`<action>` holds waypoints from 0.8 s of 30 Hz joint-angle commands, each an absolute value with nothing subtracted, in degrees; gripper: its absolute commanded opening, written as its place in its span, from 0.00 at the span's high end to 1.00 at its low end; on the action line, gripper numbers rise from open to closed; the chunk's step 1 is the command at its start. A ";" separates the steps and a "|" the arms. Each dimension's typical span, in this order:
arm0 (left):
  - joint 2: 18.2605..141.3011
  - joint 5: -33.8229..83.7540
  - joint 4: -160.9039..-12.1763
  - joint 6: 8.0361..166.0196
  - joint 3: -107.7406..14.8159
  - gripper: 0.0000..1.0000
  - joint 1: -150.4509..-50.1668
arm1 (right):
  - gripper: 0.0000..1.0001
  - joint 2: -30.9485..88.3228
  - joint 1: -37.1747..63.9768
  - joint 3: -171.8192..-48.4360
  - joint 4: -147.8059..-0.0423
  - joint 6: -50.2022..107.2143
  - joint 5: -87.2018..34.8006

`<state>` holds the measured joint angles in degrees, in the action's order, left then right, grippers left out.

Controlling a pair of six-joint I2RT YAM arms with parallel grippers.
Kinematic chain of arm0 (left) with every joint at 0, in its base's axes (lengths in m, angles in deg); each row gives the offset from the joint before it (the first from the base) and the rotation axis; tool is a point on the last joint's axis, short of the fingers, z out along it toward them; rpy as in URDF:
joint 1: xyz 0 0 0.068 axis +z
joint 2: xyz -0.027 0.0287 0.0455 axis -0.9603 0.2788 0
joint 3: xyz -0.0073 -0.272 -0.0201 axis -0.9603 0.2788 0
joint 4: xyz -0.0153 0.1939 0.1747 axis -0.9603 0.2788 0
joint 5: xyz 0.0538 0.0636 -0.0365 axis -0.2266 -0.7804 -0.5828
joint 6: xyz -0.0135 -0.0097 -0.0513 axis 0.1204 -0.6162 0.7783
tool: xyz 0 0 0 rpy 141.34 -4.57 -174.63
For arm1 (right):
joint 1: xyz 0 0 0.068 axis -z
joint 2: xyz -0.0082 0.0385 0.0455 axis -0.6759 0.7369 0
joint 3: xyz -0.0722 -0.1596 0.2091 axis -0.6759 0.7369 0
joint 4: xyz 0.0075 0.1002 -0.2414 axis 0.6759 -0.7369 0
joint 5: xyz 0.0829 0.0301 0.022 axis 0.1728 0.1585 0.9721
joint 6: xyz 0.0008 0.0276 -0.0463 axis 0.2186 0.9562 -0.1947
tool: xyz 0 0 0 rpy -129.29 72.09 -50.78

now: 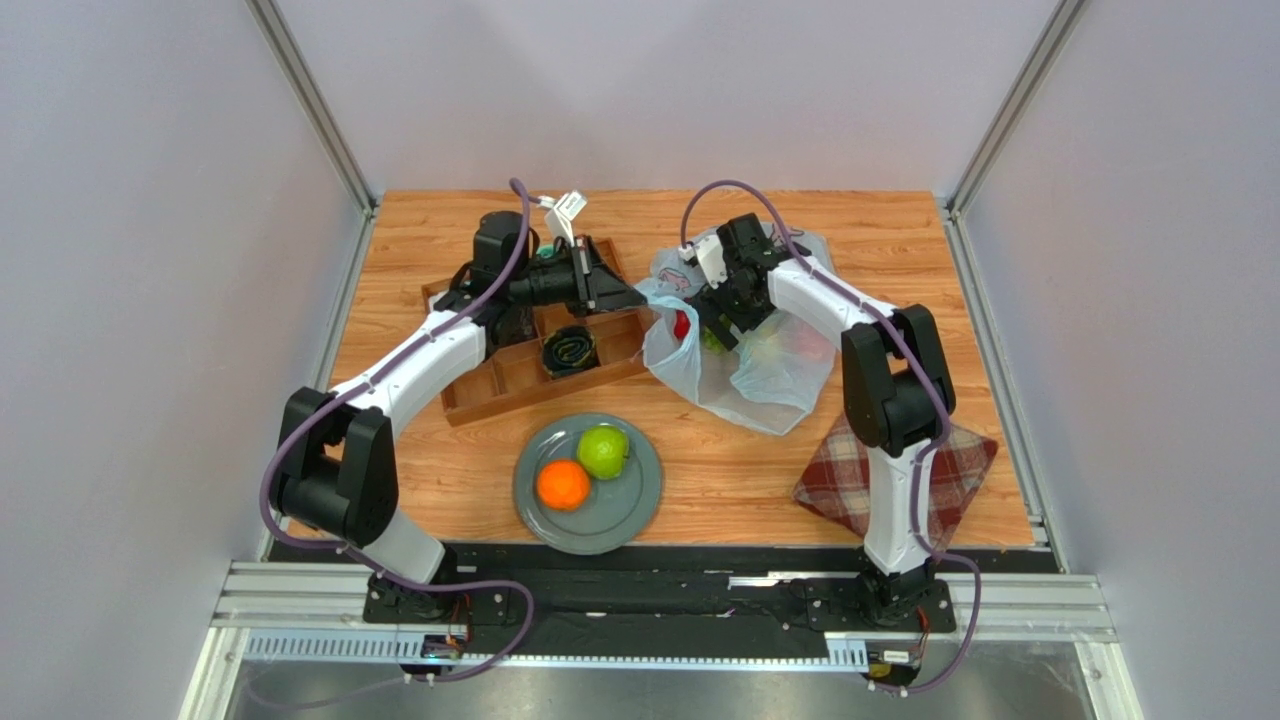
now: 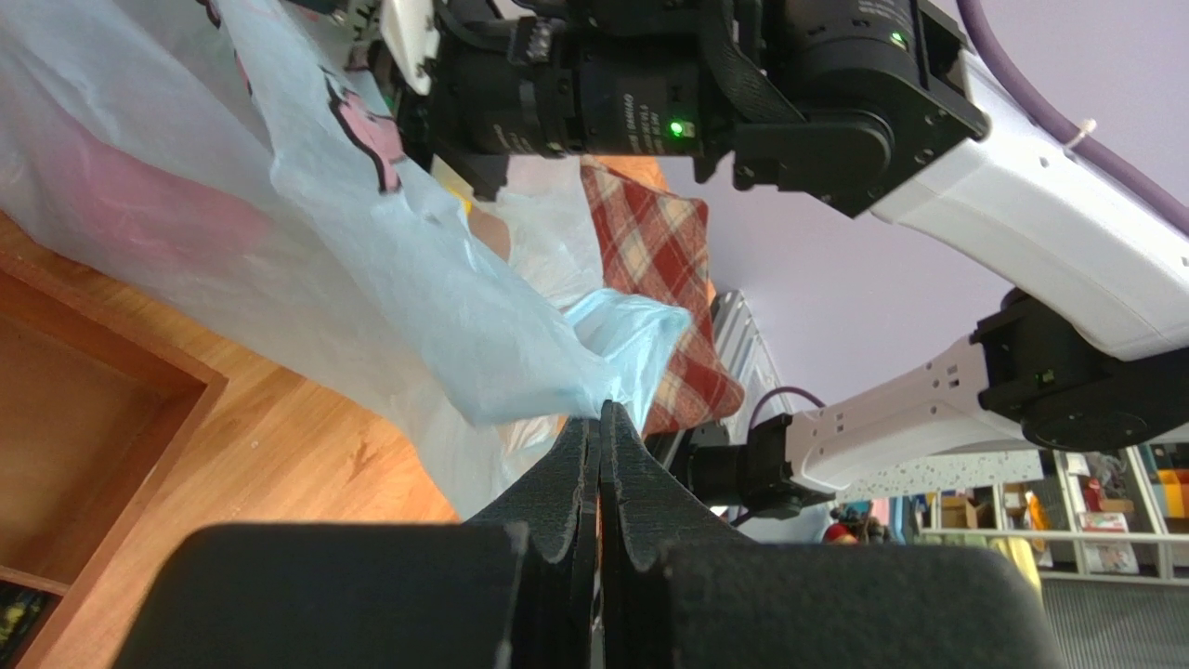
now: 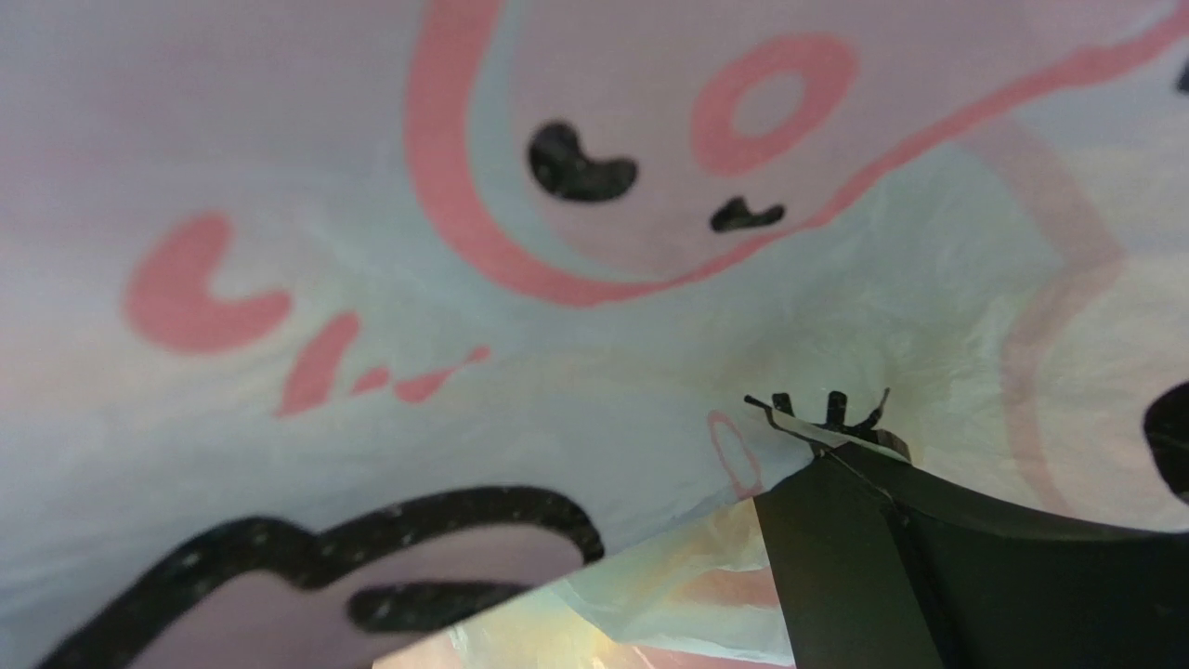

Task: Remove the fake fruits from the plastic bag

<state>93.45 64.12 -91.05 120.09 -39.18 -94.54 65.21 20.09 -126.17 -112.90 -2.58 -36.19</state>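
My left pincer [image 2: 602,414] clamps the plastic bag [image 2: 419,293] mouth. I can't tell the right pincer [image 1: 712,317] gap inside. Next I need a grip on the red apple [image 1: 681,324].

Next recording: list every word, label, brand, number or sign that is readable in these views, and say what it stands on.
Nothing here can be read as text.
plastic bag: pink and black cartoon print, shapes only, no letters.
white tag, far side of the top view: too small to read.
shelves in the left wrist view's background: goods blurred, nothing readable.
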 commanded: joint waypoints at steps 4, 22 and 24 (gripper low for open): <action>93.23 64.78 -92.44 119.57 -41.35 1.00 -94.99 | 0.17 71.09 21.79 -131.34 -111.64 -4.75 -39.64; 95.52 64.60 -93.31 120.36 -44.78 1.00 -94.99 | 0.41 36.30 21.79 -117.73 -116.05 3.93 -3.17; 95.61 64.69 -93.05 120.19 -44.96 1.00 -94.99 | 0.39 34.37 21.79 -116.07 -114.47 5.07 -2.12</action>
